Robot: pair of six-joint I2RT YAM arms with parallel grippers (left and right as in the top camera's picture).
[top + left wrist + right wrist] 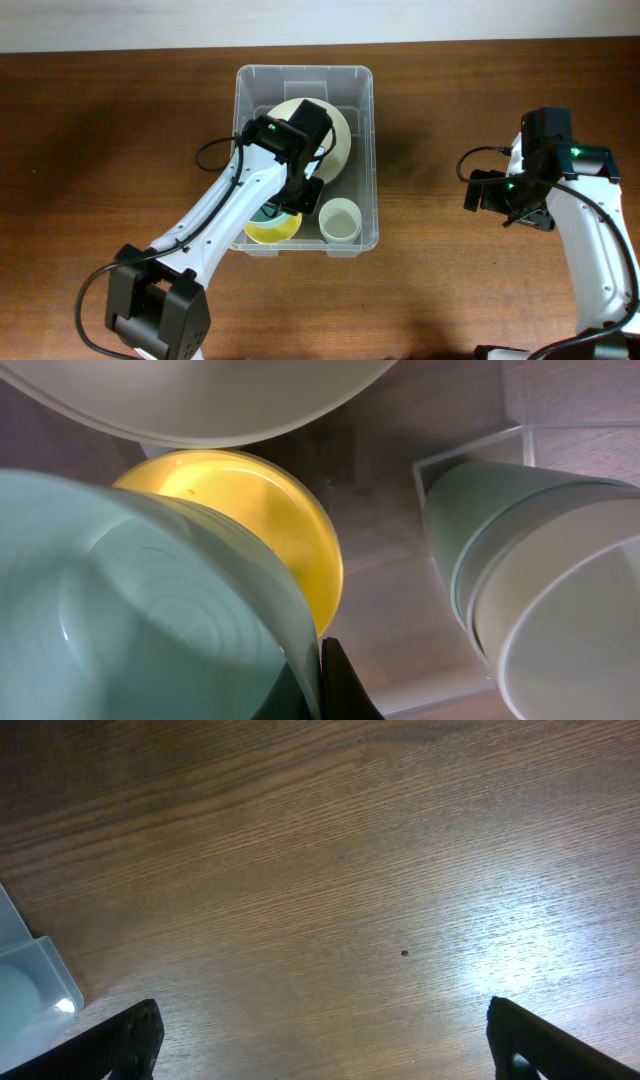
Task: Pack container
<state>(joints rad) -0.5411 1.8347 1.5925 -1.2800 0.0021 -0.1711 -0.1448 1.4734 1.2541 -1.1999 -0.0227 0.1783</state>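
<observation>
The clear container [373,150] stands at the table's middle; its floor shows in the left wrist view [400,610]. Inside lie a large cream plate [342,140], a yellow bowl [278,230] and a pale cup [340,220]. My left gripper [298,195] is down inside the container, shut on the rim of a green bowl [130,610], which it holds over the yellow bowl [260,520]; the fingertips [325,680] pinch the bowl's wall. My right gripper [490,192] is open and empty above bare table right of the container, its fingers wide apart [325,1035].
In the left wrist view the cream plate [200,395] leans at the top, and nested green and cream cups [560,580] sit at the right by the container's corner. A container corner [30,980] shows at the right wrist view's left edge. Brown wood table [480,300] surrounds everything.
</observation>
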